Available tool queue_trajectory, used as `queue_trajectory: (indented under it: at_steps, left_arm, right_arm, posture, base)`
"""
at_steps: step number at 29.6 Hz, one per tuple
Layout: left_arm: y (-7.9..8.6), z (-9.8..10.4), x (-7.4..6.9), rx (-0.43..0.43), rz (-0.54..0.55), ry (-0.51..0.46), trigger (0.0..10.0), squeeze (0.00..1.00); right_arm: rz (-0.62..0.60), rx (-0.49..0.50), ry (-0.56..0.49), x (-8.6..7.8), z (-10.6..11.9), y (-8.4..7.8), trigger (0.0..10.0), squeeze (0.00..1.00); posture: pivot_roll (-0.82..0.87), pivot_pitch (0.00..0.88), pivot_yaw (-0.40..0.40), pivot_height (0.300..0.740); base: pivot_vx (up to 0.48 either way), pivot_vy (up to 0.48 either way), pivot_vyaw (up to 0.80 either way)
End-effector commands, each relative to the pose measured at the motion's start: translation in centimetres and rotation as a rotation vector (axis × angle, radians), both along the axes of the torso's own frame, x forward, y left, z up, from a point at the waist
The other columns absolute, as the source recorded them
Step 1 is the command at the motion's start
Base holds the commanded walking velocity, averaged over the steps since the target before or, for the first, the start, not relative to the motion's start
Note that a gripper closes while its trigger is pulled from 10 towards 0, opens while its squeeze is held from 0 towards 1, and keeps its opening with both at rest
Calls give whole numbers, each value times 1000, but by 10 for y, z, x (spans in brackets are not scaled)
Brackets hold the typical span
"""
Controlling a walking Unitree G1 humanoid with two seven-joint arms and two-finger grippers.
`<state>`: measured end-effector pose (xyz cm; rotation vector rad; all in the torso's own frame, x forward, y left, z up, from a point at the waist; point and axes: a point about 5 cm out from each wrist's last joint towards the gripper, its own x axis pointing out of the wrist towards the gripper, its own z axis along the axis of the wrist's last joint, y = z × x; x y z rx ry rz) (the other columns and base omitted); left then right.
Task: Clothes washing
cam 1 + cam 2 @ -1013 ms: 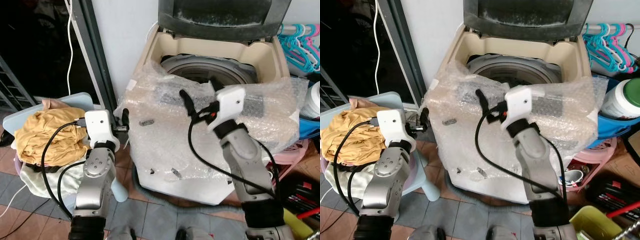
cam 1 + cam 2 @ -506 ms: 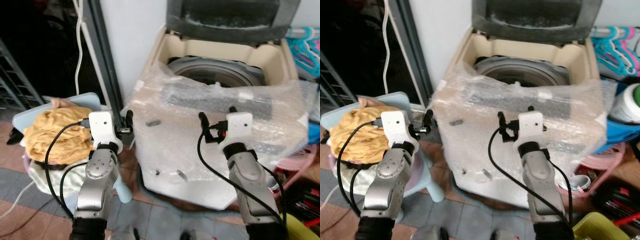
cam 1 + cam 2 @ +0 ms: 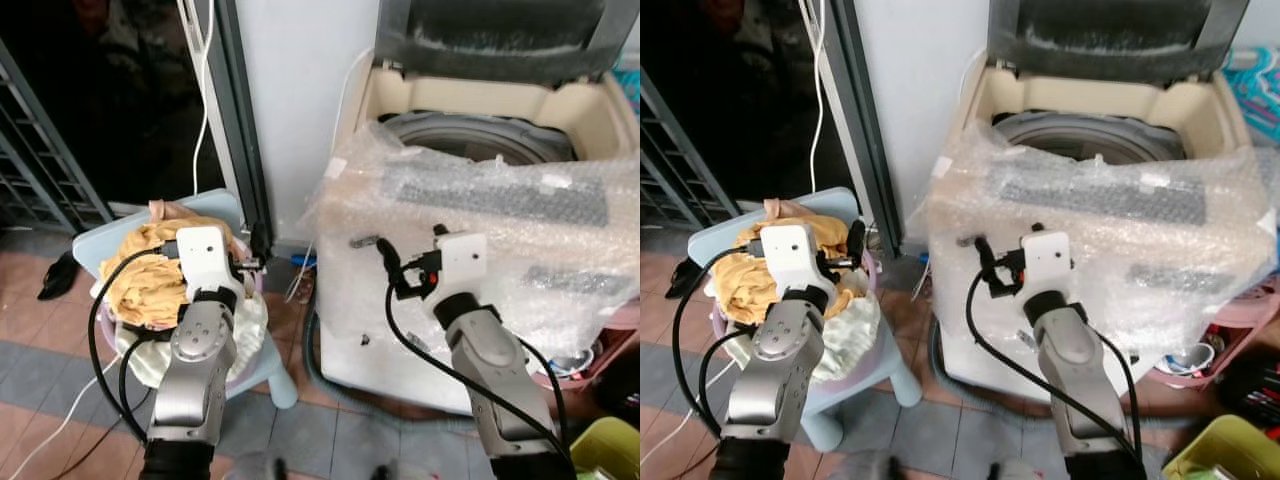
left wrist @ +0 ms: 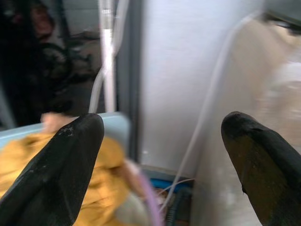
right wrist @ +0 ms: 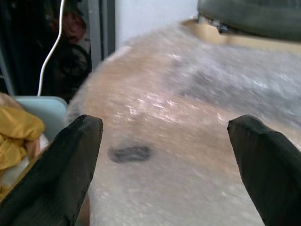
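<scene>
A cream top-loading washing machine [image 3: 470, 100] stands with its dark lid [image 3: 500, 40] raised and the drum [image 3: 480, 140] showing. Bubble wrap [image 3: 500, 240] covers its front and control panel. To its left, yellow clothes [image 3: 150, 275] are heaped in a purple-rimmed basket [image 3: 105, 335] over a white cloth [image 3: 245, 320], on a light blue stool [image 3: 720, 232]. My left gripper [image 3: 260, 240] hovers just right of the heap, open and holding nothing [image 4: 164, 141]. My right gripper [image 3: 385, 262] is open in front of the wrapped machine front [image 5: 164, 141], holding nothing.
A dark doorway with a grey metal frame [image 3: 240, 120] and a hanging white cable [image 3: 205, 80] lies behind the stool. A grey hose [image 3: 320, 360] runs at the machine's foot. A yellow-green bin [image 3: 600, 445] and a pink basin [image 3: 1260, 300] crowd the right side.
The whole picture has shifted right, so the camera has turned left. My right gripper has dropped from over the machine's top to its wrapped front. The left arm has moved too.
</scene>
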<state>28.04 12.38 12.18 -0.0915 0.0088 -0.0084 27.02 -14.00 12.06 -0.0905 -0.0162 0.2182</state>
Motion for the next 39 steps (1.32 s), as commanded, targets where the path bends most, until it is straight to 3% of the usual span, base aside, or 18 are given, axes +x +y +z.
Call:
queue_trajectory:
  at_steps: [1, 8, 14, 25, 29, 34, 36, 39]
  left_arm:
    - [1, 1, -1, -7, 16, -4, 10000, 0]
    - [1, 1, -1, -9, 7, -5, 10000, 0]
    - [8, -7, -1, 47, 36, 38, 10000, 0]
    - [10, -6, -3, 51, 37, 30, 10000, 0]
    - [13, -7, -4, 50, 40, 30, 10000, 0]
    - [15, -7, -5, 44, 47, 32, 10000, 0]
    - [15, -8, -5, 44, 47, 37, 10000, 0]
    - [14, -10, -5, 48, 43, 49, 10000, 0]
  right_arm:
    - [-1, -6, -26, 5, 4, 2, 10000, 0]
    - [-13, 28, 10, 8, -4, -3, 10000, 0]
    - [28, 12, -23, 8, -5, 0, 10000, 0]
    - [31, 18, -25, 12, -5, 0, 10000, 0]
    - [-13, 69, 53, 19, -13, -5, 10000, 0]
    - [-20, -2, 33, 23, -11, -5, 10000, 0]
    - [-20, 13, 44, 26, -12, -3, 10000, 0]
    - [147, -76, 78, 21, -17, 20, 10000, 0]
  posture:
    - [-31, 0, 34, 740]
    - [-29, 0, 33, 740]
    - [-26, 0, 35, 740]
    - [-28, 0, 31, 740]
    - [-31, 20, 34, 740]
    - [-28, 15, 34, 740]
    - [-28, 16, 34, 740]
    - [-26, 27, 36, 740]
  base:
    - [0, 0, 788]
    - [0, 0, 788]
    - [0, 0, 788]
    - [0, 0, 760]
    - [264, 0, 0]
    - [445, 0, 0]
    - [439, 0, 0]
    - [439, 0, 0]
